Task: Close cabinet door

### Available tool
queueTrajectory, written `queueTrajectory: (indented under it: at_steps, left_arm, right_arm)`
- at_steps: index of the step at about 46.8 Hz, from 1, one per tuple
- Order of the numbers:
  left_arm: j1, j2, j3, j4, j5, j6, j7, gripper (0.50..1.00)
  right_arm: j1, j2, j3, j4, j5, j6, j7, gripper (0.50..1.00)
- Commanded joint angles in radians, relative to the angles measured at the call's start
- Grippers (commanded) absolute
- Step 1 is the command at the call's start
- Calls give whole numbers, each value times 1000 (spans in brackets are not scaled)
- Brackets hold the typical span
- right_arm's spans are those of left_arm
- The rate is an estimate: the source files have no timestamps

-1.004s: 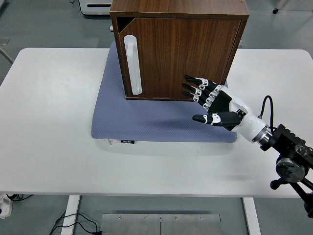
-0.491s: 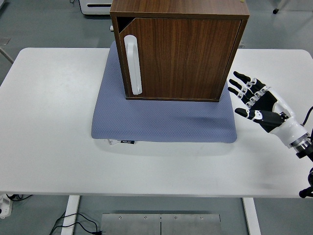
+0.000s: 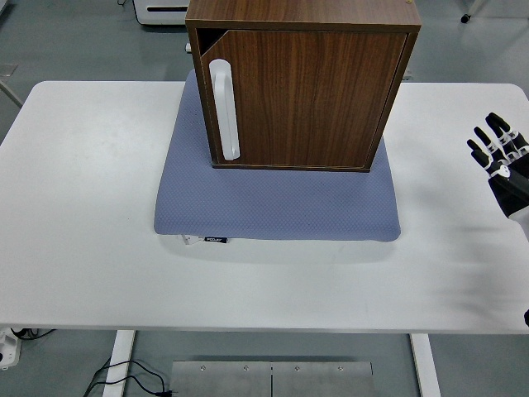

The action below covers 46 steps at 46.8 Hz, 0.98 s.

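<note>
A dark wooden cabinet [image 3: 302, 83] stands on a blue-grey mat [image 3: 277, 203] at the table's back middle. Its door [image 3: 310, 98] lies flush in the cabinet front, with a white vertical handle [image 3: 224, 109] at its left side. My right hand [image 3: 502, 161] is at the picture's right edge, well clear of the cabinet, fingers spread and holding nothing. The left arm is out of view.
The white table [image 3: 91, 207] spreads to both sides of the mat. A white unit [image 3: 161, 11] stands on the floor behind the table. A cable [image 3: 124, 376] lies on the floor below the near edge.
My right hand has drawn back from the door's lower right corner, moving right to the picture's edge. The door has stayed flush with the cabinet.
</note>
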Motion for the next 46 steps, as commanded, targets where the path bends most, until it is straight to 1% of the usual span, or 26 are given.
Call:
queueTrajectory:
  at_steps: [1, 18, 25, 31, 37, 42, 46]
  left_arm:
    - [-1, 0, 0, 0, 0, 0, 0, 1000]
    - [1, 0, 0, 0, 0, 0, 0, 1000]
    - [1, 0, 0, 0, 0, 0, 0, 1000]
    - [-1, 0, 0, 0, 0, 0, 0, 1000]
    - [-1, 0, 0, 0, 0, 0, 0, 1000]
    - [-1, 0, 0, 0, 0, 0, 0, 1000]
    - [-1, 0, 0, 0, 0, 0, 0, 1000]
  right_arm:
    - [8, 24, 10, -10, 3, -32, 1, 1000]
    - [98, 138, 25, -62, 7, -161, 1, 1000]
    - [132, 179, 25, -129, 7, -165, 1, 1000]
    - [141, 188, 25, -149, 7, -167, 1, 1000]
    - [171, 222, 25, -166, 7, -167, 7, 1000]
    - [174, 224, 27, -181, 7, -167, 8, 1000]
    - [174, 224, 27, -181, 7, -167, 19, 1000]
